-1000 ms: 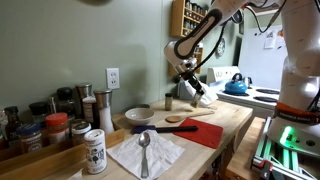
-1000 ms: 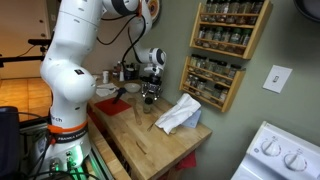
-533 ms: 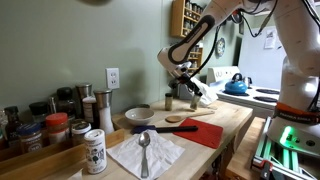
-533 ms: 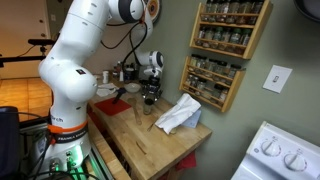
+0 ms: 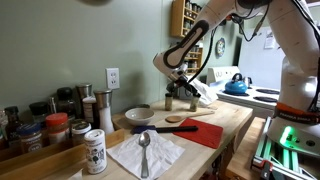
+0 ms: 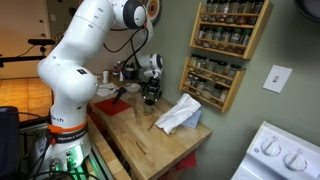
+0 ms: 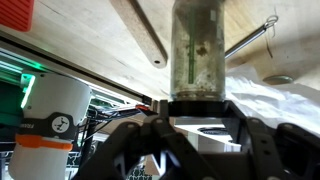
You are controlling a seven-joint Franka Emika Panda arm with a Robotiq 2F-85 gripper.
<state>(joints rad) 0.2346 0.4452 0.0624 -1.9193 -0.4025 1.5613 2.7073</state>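
So, jar: a tall see-through jar (image 7: 197,50) with dark specks inside rises between my jaws in the wrist view, low over the table (image 5: 226,124) and near the bowl (image 5: 138,115).
Jaws: clamped on the jar's dark-banded end, one finger on each side.
Jar, risk: the wall looks smooth and I grip it at one end only. I judge that a quick swing could let it pivot, slide out and drop onto the wood.
Wooden spoon: its handle (image 7: 140,35) lies just past the jar. A careless descent could knock it, or set the jar on it and tip the jar over.
White cloth: it (image 7: 287,96) sits close on the other side, and a sideways drag could snag and bunch it.
My white arm base: it (image 7: 55,115) stands off to one side and a wide sweep could not topple it.
Jar, hidden: its far end runs off the top of the wrist view, so I cannot tell whether it touches the table. In both exterior views it is small under my wrist, but I can make it out.
Metal utensil (image 7: 250,40): only a thin shank shows, so I cannot say what it is.
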